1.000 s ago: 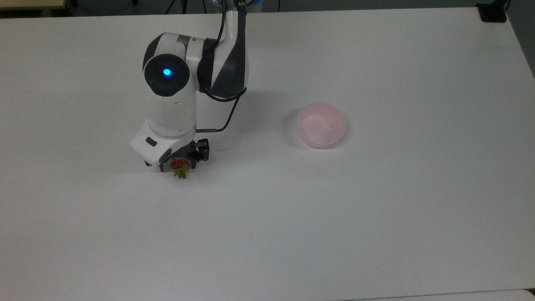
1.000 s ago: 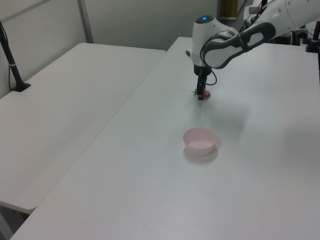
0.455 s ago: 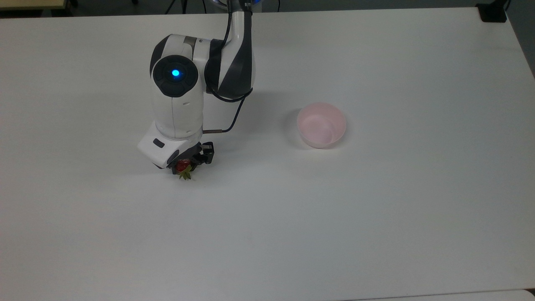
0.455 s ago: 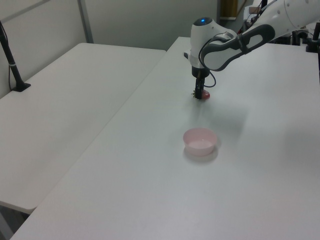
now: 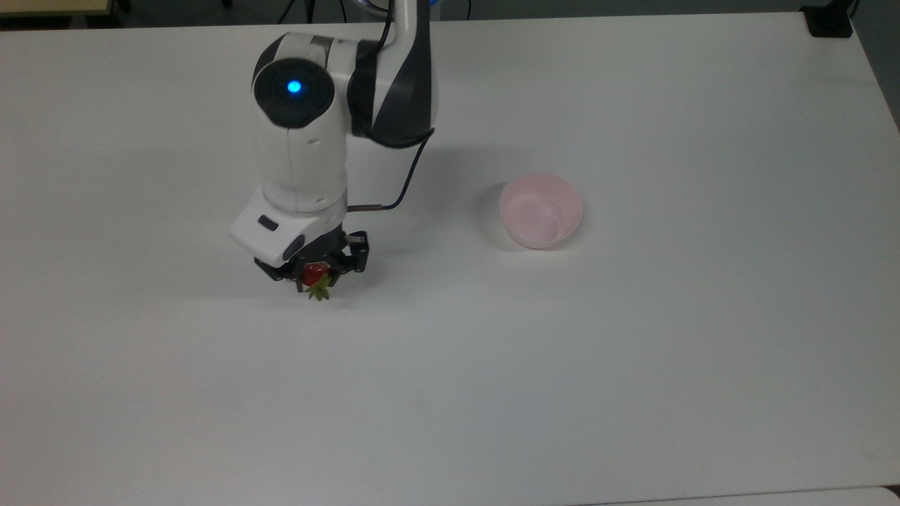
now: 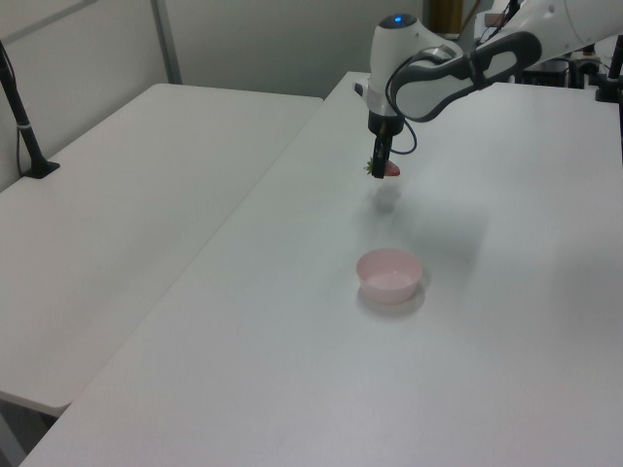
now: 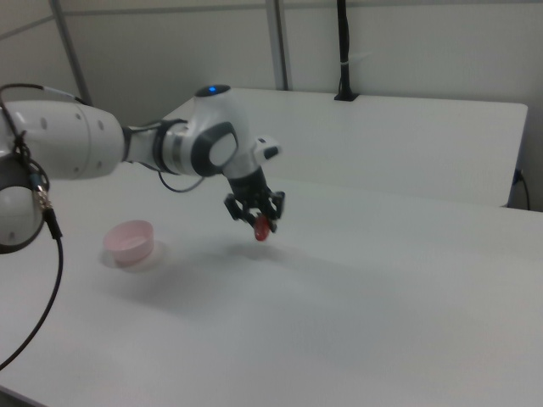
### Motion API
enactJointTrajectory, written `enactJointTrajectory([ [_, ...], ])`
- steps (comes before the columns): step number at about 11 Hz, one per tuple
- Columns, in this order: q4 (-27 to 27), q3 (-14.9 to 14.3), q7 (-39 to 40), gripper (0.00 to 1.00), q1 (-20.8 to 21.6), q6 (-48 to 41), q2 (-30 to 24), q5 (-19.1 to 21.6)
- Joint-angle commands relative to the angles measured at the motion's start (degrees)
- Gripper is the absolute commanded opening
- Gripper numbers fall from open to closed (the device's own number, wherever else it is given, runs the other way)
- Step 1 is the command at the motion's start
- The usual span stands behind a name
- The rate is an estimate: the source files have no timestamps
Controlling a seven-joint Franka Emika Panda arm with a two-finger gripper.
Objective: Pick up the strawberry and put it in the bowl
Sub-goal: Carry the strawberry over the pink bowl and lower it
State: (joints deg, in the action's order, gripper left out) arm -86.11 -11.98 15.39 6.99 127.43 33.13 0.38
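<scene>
Pointing down: hand | grips strawberry | above table

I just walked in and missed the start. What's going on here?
A robot arm's gripper holds the strawberry between its jaws, above the white table. In the left view a shadow lies on the table beneath the fruit. The pink bowl sits empty, off toward the top view's right, so the drop is not yet done.

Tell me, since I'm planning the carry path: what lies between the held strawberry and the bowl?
Nothing: the top view shows bare white table between the strawberry held in the gripper and the bowl.
</scene>
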Motion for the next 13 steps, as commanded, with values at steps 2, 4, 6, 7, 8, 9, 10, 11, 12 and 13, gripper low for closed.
enactJointTrajectory([
  [2, -1.3, -3.5, -0.1, 0.41, 11.5, -11.7, -7.5, 4.7],
  [4, -1.3, -3.3, -5.8, 0.42, 17.3, -14.4, -8.3, 4.8],
  [6, -2.2, -3.2, -9.9, 0.43, 22.5, -14.8, -8.2, 4.7],
  [7, -3.1, -2.6, -11.4, 0.44, 24.1, -14.8, -7.9, 4.6],
  [8, -3.4, -2.1, -13.3, 0.46, 25.0, -14.0, -7.1, 4.2],
  [9, -3.3, -1.5, -14.5, 0.47, 25.1, -13.9, -5.7, 3.9],
  [10, -3.4, -1.2, -14.6, 0.57, 25.4, -13.8, -5.5, 3.8],
  [11, -3.4, -1.2, -14.9, 0.85, 26.1, -13.9, -5.4, 3.8],
  [12, -3.4, -1.2, -15.8, 1.0, 26.2, -13.9, -5.3, 3.7],
  [13, -3.3, -1.2, -17.0, 1.0, 26.2, -13.9, -5.4, 2.8],
])
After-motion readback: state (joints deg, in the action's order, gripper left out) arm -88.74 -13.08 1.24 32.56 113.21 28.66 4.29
